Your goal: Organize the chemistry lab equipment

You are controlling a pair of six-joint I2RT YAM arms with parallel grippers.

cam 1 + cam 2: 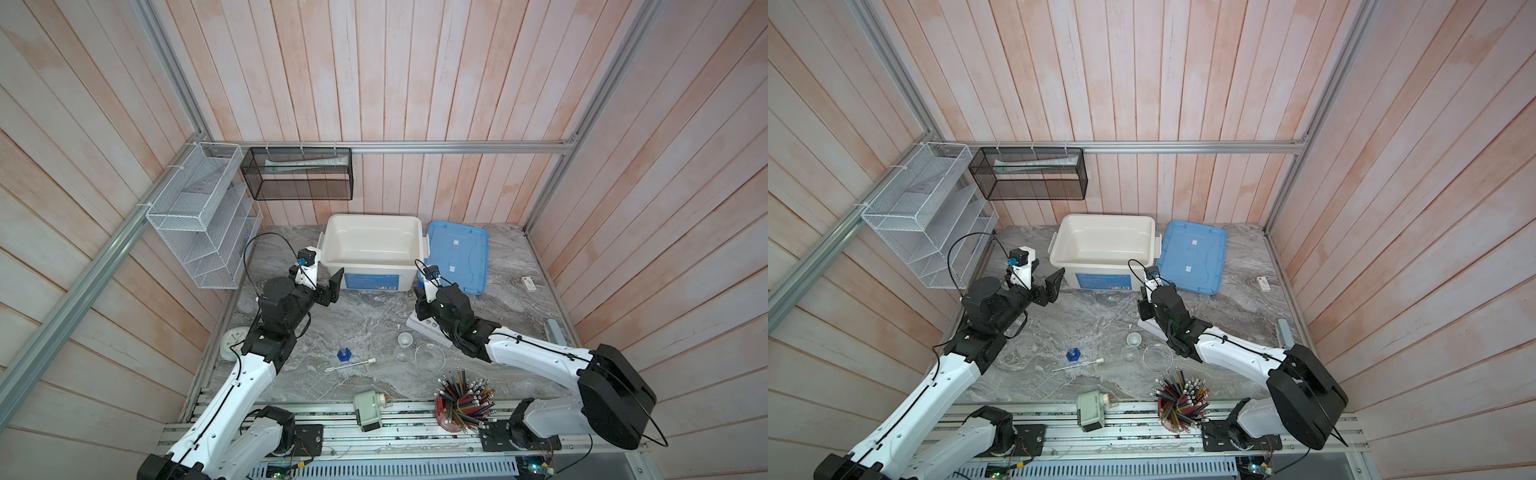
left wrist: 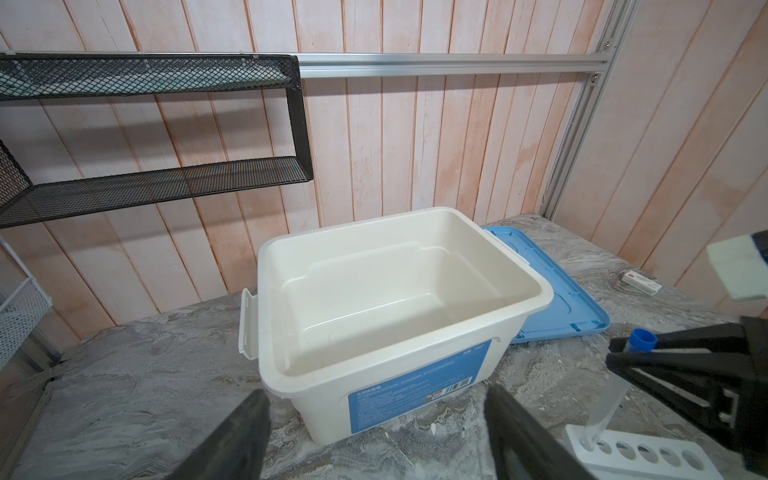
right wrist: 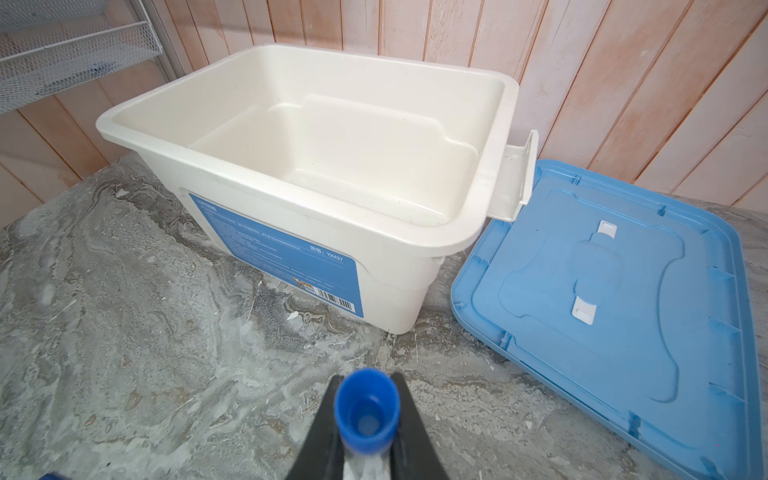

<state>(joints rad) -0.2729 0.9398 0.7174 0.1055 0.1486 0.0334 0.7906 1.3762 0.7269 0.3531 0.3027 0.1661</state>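
Observation:
My right gripper (image 3: 368, 380) is shut on a clear test tube with a blue cap (image 3: 366, 409). The tube (image 2: 642, 341) stands tilted, with its lower end at the end hole of the white rack (image 2: 648, 453), which lies on the table (image 1: 428, 328) under that gripper (image 1: 422, 299). My left gripper (image 2: 376, 395) hangs open and empty in front of the bin (image 1: 332, 286). A white-capped tube (image 1: 351, 365) lies flat beside the blue-based cylinder (image 1: 344, 354). Two clear dishes (image 1: 429, 357) and a tiny white cup (image 1: 404, 340) sit near the rack.
An open white bin (image 1: 370, 259) stands at the back with its blue lid (image 1: 457, 257) flat beside it. A red cup of pencils (image 1: 461, 405) and a pale green sharpener (image 1: 368, 409) sit at the front edge. Mesh baskets (image 1: 199, 208) hang on the left wall.

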